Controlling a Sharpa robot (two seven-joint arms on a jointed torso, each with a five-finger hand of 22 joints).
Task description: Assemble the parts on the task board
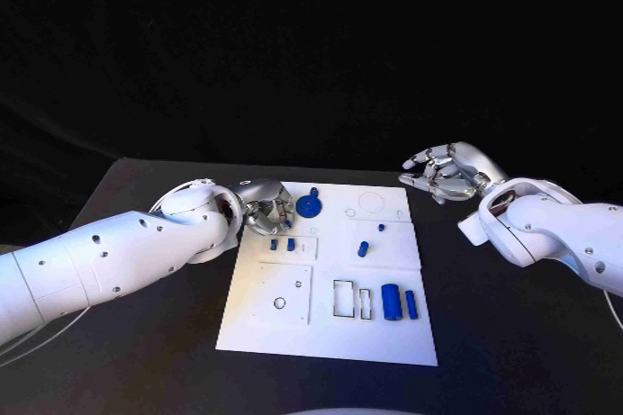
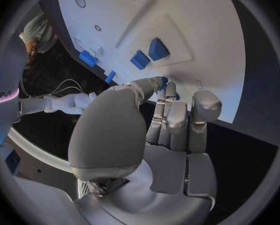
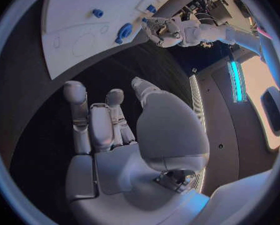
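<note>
Looking down from my head, my left hand [image 1: 264,208] sits at the task board's [image 1: 279,329] far left edge, fingers curled beside the blue round part [image 1: 309,204]; whether they hold anything, I cannot tell. My right hand [image 1: 448,172] hovers over the black counter [image 1: 519,343] past the board's far right corner, fingers loosely spread, empty. Two blue cylinders [image 1: 399,302] lie near the front.

My left wrist shows my fingertips [image 2: 160,81] touching something small and blue at the board's edge.

My right wrist shows my fingers [image 3: 75,92] apart, grasping nothing.

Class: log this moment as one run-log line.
left hand: at white task board left edge, hold unclear | right hand: open, off board | round blue part: on board
</note>
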